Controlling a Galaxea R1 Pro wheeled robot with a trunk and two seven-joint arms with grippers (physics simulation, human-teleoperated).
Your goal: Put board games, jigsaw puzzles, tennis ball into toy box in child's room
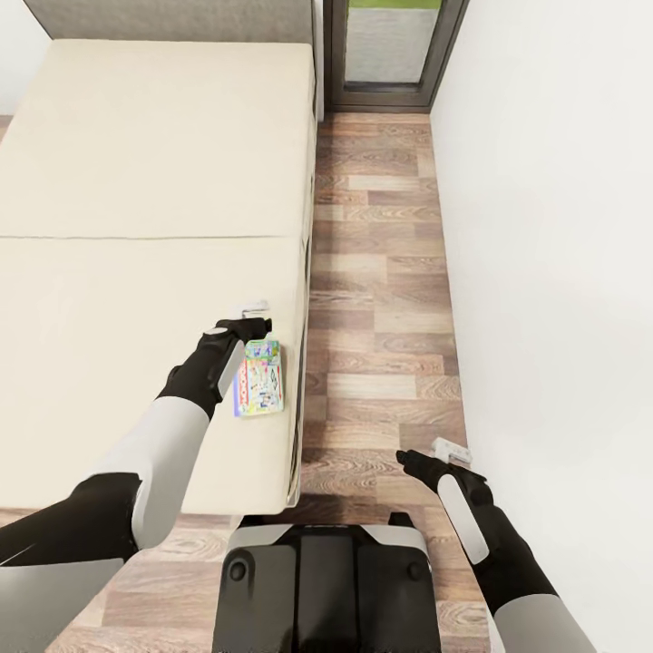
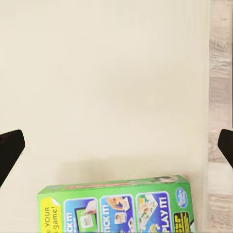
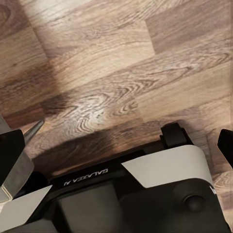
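Note:
One board game (image 1: 260, 376), a flat box with a green edge and a pale cartoon lid, lies on the beige bed (image 1: 136, 227) close to its right-hand edge. My left gripper (image 1: 253, 315) hovers over the mattress just beyond the box's far end. In the left wrist view the green-edged board game (image 2: 116, 206) sits below the open left gripper (image 2: 116, 148), whose dark fingertips (image 2: 9, 153) stand wide apart with nothing between them. My right gripper (image 1: 448, 451) hangs open over the wooden floor beside the wall, and it is empty in the right wrist view (image 3: 119, 155).
A strip of wood floor (image 1: 381, 272) runs between the bed and the white wall (image 1: 553, 227). A dark-framed glass door (image 1: 394, 50) closes the far end. The grey headboard (image 1: 172, 18) is at the bed's far side. My own base (image 1: 326, 589) stands at the bed's corner.

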